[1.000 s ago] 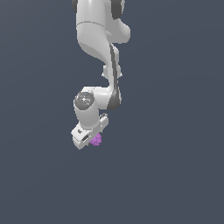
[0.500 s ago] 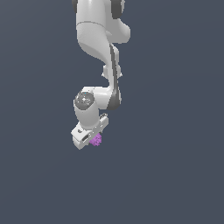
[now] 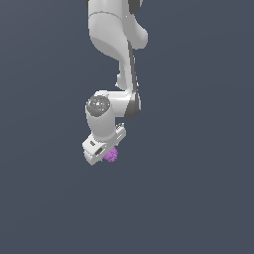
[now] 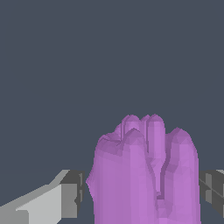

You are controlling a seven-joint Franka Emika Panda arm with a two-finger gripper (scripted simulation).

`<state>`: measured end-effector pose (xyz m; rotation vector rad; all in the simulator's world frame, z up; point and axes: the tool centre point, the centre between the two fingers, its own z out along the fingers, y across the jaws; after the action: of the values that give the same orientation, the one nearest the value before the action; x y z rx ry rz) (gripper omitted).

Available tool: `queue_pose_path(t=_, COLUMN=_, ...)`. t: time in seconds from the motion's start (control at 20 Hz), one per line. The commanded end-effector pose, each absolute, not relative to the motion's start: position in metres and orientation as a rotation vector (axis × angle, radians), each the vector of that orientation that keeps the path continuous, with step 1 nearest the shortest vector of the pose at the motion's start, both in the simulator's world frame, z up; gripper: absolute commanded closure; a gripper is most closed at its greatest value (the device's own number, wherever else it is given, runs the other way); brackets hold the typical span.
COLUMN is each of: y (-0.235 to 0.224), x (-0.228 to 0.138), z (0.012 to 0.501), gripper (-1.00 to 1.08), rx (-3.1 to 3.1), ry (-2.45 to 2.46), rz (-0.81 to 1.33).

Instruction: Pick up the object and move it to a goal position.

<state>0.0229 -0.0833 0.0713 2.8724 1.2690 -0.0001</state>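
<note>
The object (image 3: 112, 157) is a small bumpy purple-magenta lump at the tip of my white gripper (image 3: 109, 153), low on the arm in the exterior view. In the wrist view the object (image 4: 144, 175) fills the space between my two fingers, and the gripper (image 4: 141, 197) is shut on it. One finger's grey pad (image 4: 72, 199) sits against one flank of the lump, and the other pad (image 4: 212, 192) sits against the opposite flank. The lump's lower part runs out of the wrist picture.
The white arm (image 3: 116, 54) hangs down from the top of the exterior view. All around it is a plain dark grey-blue background with no other objects, edges or goal marker in sight.
</note>
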Motion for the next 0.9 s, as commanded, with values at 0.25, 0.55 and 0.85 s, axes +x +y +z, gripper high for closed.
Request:
queue_pose_path(t=0.25, y=-0.058, x=0.013, z=0.130, gripper=1.08, rx=2.871, ry=1.271, rz=0.000)
queue_pose_path(t=0.55, y=-0.040, x=0.007, z=0.174, gripper=1.08, rx=2.871, ry=1.272, rz=-0.001)
queue_pose_path(t=0.85, y=-0.031, x=0.005, z=0.198, gripper=1.08, rx=2.872, ry=1.272, rz=0.000)
